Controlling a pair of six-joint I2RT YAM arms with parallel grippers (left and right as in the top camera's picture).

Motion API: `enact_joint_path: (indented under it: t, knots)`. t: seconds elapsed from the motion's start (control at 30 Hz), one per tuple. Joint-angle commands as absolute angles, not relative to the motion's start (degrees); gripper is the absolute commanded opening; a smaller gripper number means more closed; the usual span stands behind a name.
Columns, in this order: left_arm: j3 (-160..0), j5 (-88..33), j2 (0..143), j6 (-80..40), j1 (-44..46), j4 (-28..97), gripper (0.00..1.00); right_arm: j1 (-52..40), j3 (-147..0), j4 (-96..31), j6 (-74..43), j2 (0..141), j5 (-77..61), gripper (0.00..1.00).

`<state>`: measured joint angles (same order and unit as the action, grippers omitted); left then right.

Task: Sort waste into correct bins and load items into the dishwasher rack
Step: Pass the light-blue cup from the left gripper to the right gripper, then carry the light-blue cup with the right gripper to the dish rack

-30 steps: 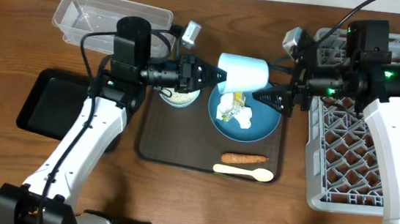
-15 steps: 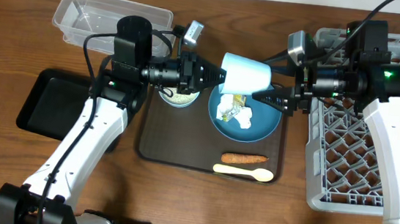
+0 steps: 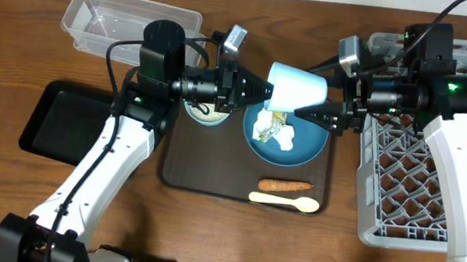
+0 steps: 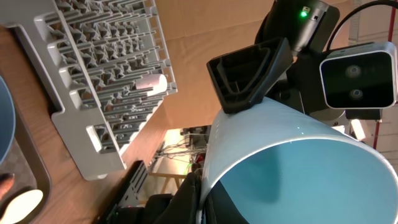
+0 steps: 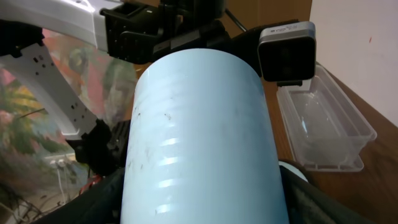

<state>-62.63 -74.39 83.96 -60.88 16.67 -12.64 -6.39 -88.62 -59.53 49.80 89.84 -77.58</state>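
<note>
Wooden tabletop; the bin [image 3: 54, 122] at left shows nothing inside. Left gripper [image 3: 265, 91] pinches the rim of the cup [image 3: 299, 87], which is in the air above the plate [image 3: 311, 149]. Right gripper [image 3: 310, 114] flanks the cup's body, but I cannot tell whether it grips. Scraps [image 3: 272, 130], carrot [image 3: 284, 186] and spoon [image 3: 285, 202] wait; the rack [image 3: 435, 176] looks unloaded but for a pink item, so most remains.

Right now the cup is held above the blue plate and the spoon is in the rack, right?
No. The spoon lies on the brown tray, not in the rack, as the overhead view shows. The cup is held above the blue plate.
</note>
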Motion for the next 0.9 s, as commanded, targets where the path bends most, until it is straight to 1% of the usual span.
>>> enact_joint_path:
  t: [0.0,0.03,0.1,0.2,0.23,0.33,0.37,0.5,0.57,0.63,0.7,0.77,0.87]
  knots:
    - [-63.4,-73.9,84.2,-61.6,16.8,-13.0,0.06,-6.8,-88.2,-59.3,50.7,89.8,-80.0,0.69]
    - [-63.4,-73.9,84.2,-61.6,16.8,-13.0,0.06,-6.8,-88.2,-59.3,50.7,89.8,-80.0,0.67]
    - [-63.4,-73.9,84.2,-61.6,16.8,-13.0,0.06,-6.8,-88.2,-59.0,50.7,89.8,-79.9,0.61]
    - [-63.4,-73.9,84.2,-61.6,16.8,-13.0,0.06,-6.8,-88.2,-58.7,50.6,89.8,-79.9,0.56]
    - [-63.4,-73.9,84.2,-61.6,16.8,-13.0,0.07,-6.8,-88.2,-58.7,50.6,89.8,-79.8,0.56]
    - [-63.4,-73.7,84.2,-60.7,16.8,-13.0,0.17,-6.8,-88.2,-58.7,49.6,89.8,-78.6,0.55]
    - [-63.4,-73.7,84.2,-59.3,16.8,-13.0,0.26,-6.8,-88.2,-58.7,48.6,89.8,-77.6,0.53]
    - [-63.3,-73.7,84.2,-52.1,16.8,-12.9,0.34,-6.8,-88.2,-58.5,43.1,89.8,-70.1,0.50]
    - [-63.3,-73.3,84.2,-49.1,16.7,-11.9,0.38,-6.7,-88.2,-57.7,37.3,89.8,-62.7,0.46]
    - [-63.3,-71.9,84.2,-44.1,16.6,-9.0,0.44,-6.1,-88.3,-56.4,29.8,89.8,-52.6,0.44]
    - [-63.3,-69.3,84.2,-39.5,16.3,-4.3,0.45,-5.2,-88.3,-56.1,25.1,89.8,-45.7,0.44]
    - [-63.3,-63.5,84.2,-32.9,15.9,4.0,0.45,-3.8,-88.6,-56.2,22.0,89.6,-41.5,0.44]
    - [-63.3,-55.1,84.2,-26.1,15.5,13.6,0.46,-1.4,-89.1,-56.7,19.1,89.4,-39.1,0.43]
